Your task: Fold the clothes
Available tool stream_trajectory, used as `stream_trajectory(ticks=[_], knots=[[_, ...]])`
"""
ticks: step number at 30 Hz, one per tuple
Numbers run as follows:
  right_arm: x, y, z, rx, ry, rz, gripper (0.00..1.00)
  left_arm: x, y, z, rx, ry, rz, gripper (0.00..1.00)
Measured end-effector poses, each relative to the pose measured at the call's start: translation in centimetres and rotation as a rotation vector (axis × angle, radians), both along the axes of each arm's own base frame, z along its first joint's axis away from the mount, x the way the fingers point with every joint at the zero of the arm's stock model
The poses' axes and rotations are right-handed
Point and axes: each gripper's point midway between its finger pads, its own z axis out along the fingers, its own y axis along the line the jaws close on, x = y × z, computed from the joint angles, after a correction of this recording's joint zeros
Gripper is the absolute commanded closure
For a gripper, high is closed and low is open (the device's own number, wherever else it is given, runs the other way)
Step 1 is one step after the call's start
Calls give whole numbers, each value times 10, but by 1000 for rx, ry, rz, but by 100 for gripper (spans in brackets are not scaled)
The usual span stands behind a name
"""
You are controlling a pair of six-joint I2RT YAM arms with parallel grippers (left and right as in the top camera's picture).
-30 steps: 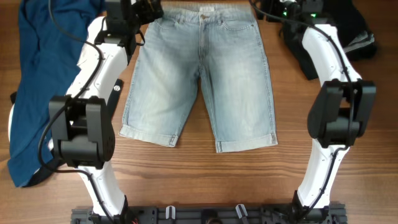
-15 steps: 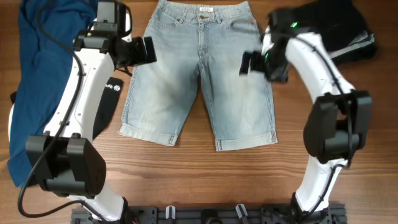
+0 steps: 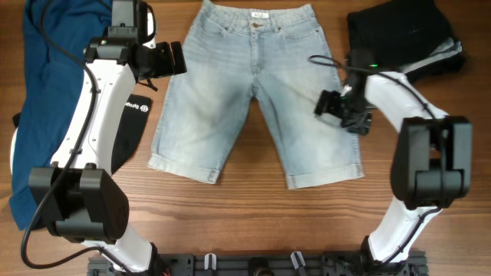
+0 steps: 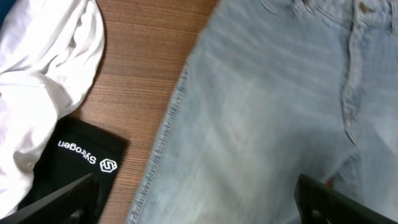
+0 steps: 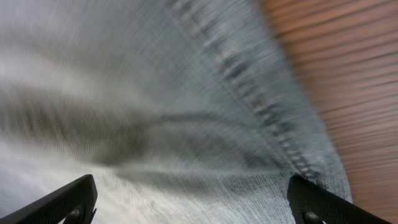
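Observation:
The light-blue denim jeans [image 3: 253, 92] lie flat on the table, waistband at the far edge, both hemmed legs toward me. My left gripper [image 3: 170, 58] is open and empty, hovering over the outer seam of the jeans' left leg; the left wrist view shows its fingers [image 4: 199, 205] spread wide above the denim [image 4: 267, 106]. My right gripper [image 3: 331, 105] is open, low over the outer edge of the right leg. In the right wrist view its fingers [image 5: 196, 202] are spread just above the denim [image 5: 161, 112] beside the side seam.
A navy garment [image 3: 46, 84] lies at the far left. A black garment with a white logo [image 3: 134, 115] sits between it and the jeans, also in the left wrist view [image 4: 74, 162] next to a white garment [image 4: 43, 81]. A black garment [image 3: 399, 31] lies at the back right.
Both grippers moved from the waistband toward me. The right one went on down the right leg to its outer edge, and that leg has shifted to the right. The left arm has slowed lately.

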Motion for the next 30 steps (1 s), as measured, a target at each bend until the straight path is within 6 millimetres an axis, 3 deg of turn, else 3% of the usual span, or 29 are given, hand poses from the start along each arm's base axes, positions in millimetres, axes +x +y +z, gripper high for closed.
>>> stream_trajectory(ticks=[5,8,10,12,14,16,17,19,20,23,27,30], knots=[[-2,-61,1,16,-6,-118,0,11,-1,6,-3,-53,-1,0],[-4,-62,4,29,-10,-70,0,35,-6,23,-19,-173,-24,0],[-7,-54,17,65,-30,-25,1,60,-17,41,-57,-299,-76,0],[3,-41,72,66,-183,45,1,80,-30,43,-99,-372,-131,1],[8,-30,127,52,-340,95,1,97,-37,29,-118,-394,-162,2],[3,-16,214,30,-590,156,5,120,-48,-5,-153,-357,-207,2],[0,-16,226,25,-623,160,5,130,-52,-38,-165,-296,-220,2],[-8,-15,234,22,-633,164,6,142,-58,-59,-174,-243,-244,3],[-9,-15,234,23,-632,164,6,160,-65,-64,-178,-255,-266,4],[-11,-15,233,24,-622,164,6,171,-82,-80,-212,-239,-312,7],[-11,-15,233,24,-621,164,6,156,-122,-104,-236,-179,-410,13],[-12,-15,232,25,-616,164,6,142,-146,-126,-233,-123,-463,25]])
